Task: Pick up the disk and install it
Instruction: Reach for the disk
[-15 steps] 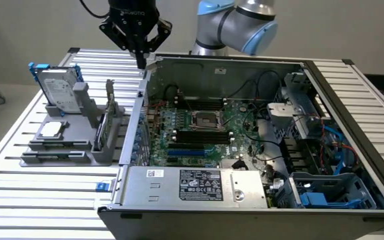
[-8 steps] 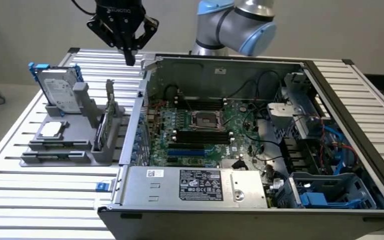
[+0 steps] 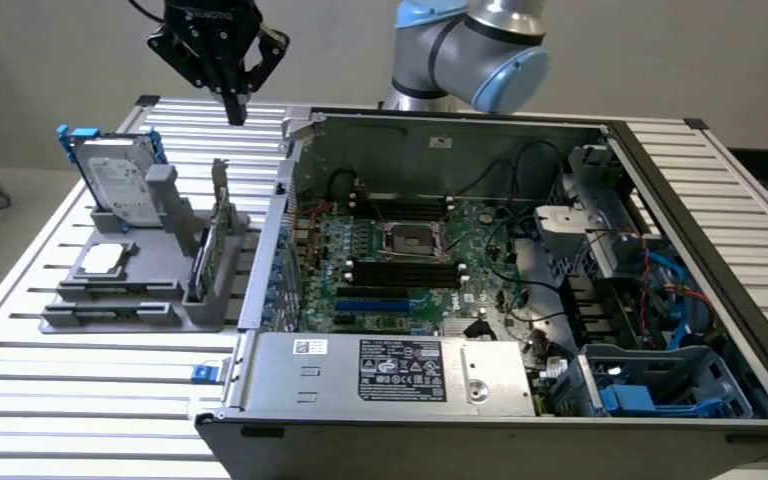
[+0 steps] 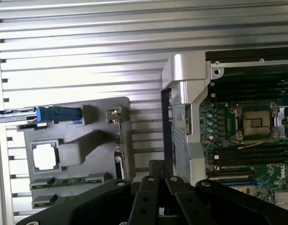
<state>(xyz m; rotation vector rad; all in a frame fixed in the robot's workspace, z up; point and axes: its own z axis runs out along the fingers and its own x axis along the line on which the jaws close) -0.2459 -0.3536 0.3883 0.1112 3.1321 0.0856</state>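
Above table (image 3: 91, 370), end effector (image 3: 236, 118) closed.

Ribbed matt metal table (image 3: 91, 385), silvery metal disk (image 3: 115, 172) in blue plastic, matt black pincer (image 3: 235, 112).

An open grey metal computer case (image 3: 491, 450) lay on a ribbed aluminium table (image 3: 77, 385). Inside the case sat a green motherboard (image 3: 462, 232), a grey labelled power-supply box (image 3: 384, 372) and a blue plastic drive cage (image 3: 664, 385). Beside the case, on the exterior view's left, stood a grey plastic holder (image 3: 131, 318) carrying 1 small square silver chip (image 3: 101, 260). A small blue clip (image 3: 203, 372) lay just beside the case.
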